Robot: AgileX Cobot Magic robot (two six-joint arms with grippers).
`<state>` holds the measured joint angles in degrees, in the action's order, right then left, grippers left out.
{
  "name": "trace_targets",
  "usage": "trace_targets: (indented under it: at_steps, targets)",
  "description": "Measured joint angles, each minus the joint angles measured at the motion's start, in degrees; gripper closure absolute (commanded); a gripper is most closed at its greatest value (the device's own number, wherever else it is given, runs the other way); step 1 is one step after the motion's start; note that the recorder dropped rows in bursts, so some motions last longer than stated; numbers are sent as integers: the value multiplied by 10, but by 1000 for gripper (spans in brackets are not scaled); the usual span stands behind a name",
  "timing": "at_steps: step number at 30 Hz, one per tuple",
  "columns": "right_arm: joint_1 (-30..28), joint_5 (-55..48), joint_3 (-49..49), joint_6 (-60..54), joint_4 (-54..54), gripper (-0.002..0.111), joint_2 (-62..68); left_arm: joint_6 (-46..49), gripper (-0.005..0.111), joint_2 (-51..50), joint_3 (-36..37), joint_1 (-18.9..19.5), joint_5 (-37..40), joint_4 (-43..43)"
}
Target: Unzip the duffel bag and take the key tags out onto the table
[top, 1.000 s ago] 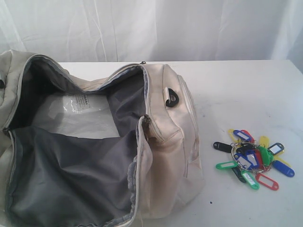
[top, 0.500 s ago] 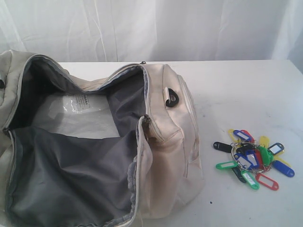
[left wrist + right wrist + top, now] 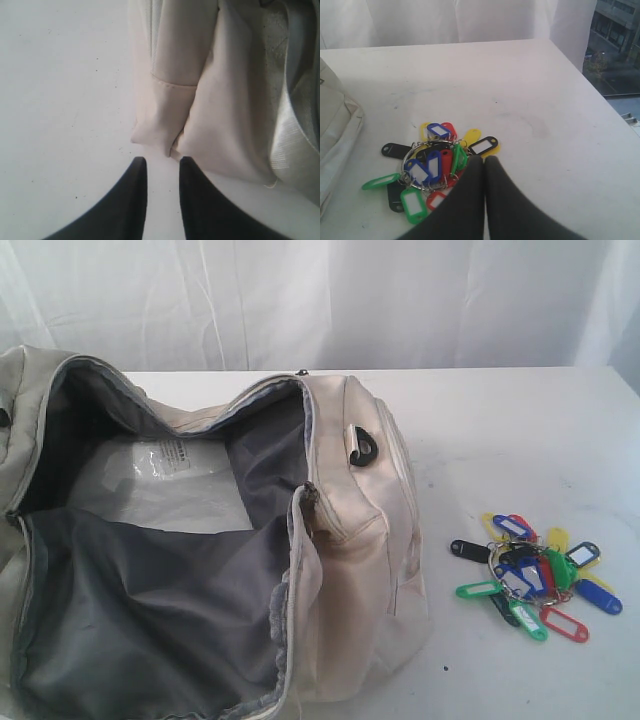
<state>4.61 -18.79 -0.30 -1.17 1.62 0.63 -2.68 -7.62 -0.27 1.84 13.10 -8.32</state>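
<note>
The cream duffel bag (image 3: 350,500) lies unzipped on the left of the white table (image 3: 500,430), its grey lining showing. The key tags (image 3: 530,575), a bunch in blue, green, red, yellow and black on a ring, rest on the table to the right of the bag. Neither gripper shows in the exterior view. My left gripper (image 3: 163,161) hovers open over bare table (image 3: 60,100), just short of a folded end of the bag (image 3: 200,100), nothing between its fingers. My right gripper (image 3: 484,159) is shut and empty, its tips in the air short of the key tags (image 3: 432,165).
A clear plastic packet (image 3: 165,480) lies inside the bag. A black loop (image 3: 363,448) sits on the bag's top. White curtain (image 3: 400,300) hangs behind the table. The table's edge (image 3: 600,100) runs well beyond the tags, with a window beyond.
</note>
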Motion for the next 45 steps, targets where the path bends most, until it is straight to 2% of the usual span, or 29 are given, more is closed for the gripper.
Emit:
trace_targets:
  at_steps: [45]
  targets:
    - [14,0,0,0,0,108,-3,0,78,0,0,0,0,0]
